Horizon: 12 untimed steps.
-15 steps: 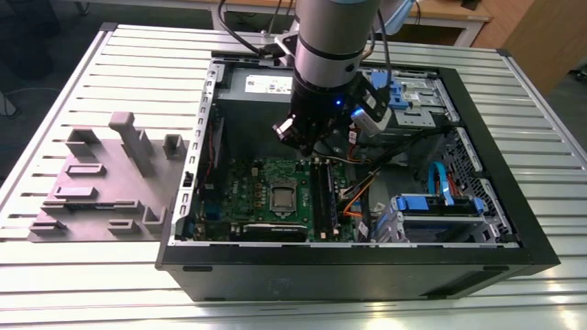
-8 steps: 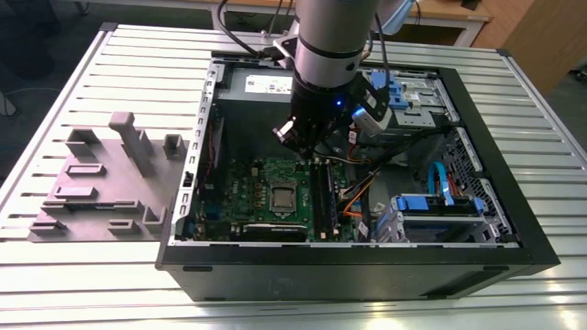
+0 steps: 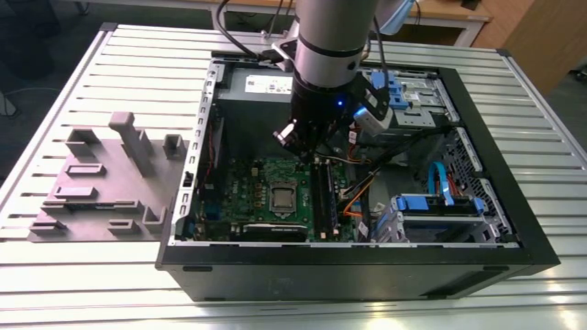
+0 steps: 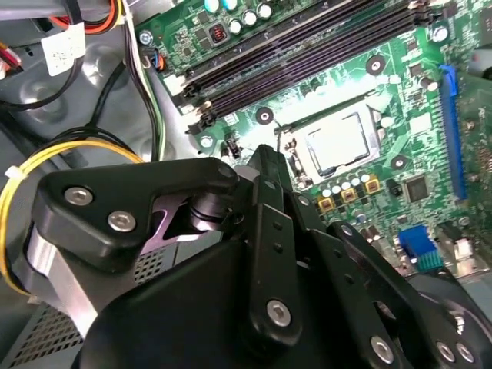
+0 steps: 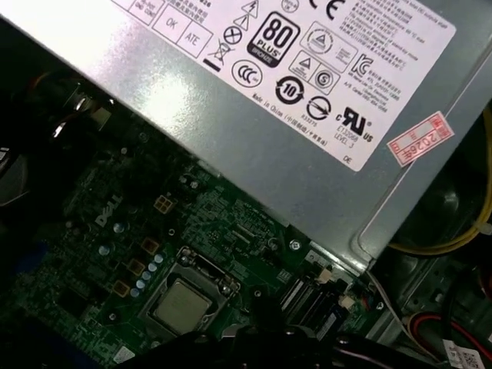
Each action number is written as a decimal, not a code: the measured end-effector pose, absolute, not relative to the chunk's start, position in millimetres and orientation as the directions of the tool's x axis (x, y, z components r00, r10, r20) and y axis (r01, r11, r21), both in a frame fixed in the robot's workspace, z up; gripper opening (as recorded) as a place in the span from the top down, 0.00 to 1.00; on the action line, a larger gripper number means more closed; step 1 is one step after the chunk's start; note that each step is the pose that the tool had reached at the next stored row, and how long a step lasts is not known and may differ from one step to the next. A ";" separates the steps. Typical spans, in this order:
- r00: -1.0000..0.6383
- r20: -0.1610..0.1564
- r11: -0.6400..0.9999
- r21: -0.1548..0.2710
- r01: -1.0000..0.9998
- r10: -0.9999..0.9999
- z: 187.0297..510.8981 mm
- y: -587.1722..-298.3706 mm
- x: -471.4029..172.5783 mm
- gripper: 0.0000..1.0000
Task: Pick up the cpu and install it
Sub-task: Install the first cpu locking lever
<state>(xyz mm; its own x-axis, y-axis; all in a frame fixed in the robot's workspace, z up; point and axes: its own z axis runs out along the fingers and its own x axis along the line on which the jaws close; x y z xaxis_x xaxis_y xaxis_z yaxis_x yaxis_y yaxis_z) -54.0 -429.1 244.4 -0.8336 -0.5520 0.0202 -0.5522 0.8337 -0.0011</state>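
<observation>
One grey tray (image 3: 96, 185) lies on the surface (image 3: 55, 103), at the exterior view's left of the case (image 3: 358, 265). Inside the case, the cpu (image 3: 282, 199) sits in the board's (image 3: 247, 192) socket. The gripper (image 3: 303, 141) hangs just above the board; it is shut together, holding nothing.

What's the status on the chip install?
Gripper hovering inside the case, above the green board. Chip sitting in the socket, untouched. Nothing between gripper and chip.
</observation>
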 end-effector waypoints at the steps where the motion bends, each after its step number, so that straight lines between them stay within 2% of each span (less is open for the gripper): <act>1: -0.831 0.021 0.831 -0.002 -0.556 -0.556 244.3 -429.4 -54.0 0.90; 12: -0.802 0.023 0.802 -0.005 -0.597 -0.597 244.2 -436.1 -54.8 0.90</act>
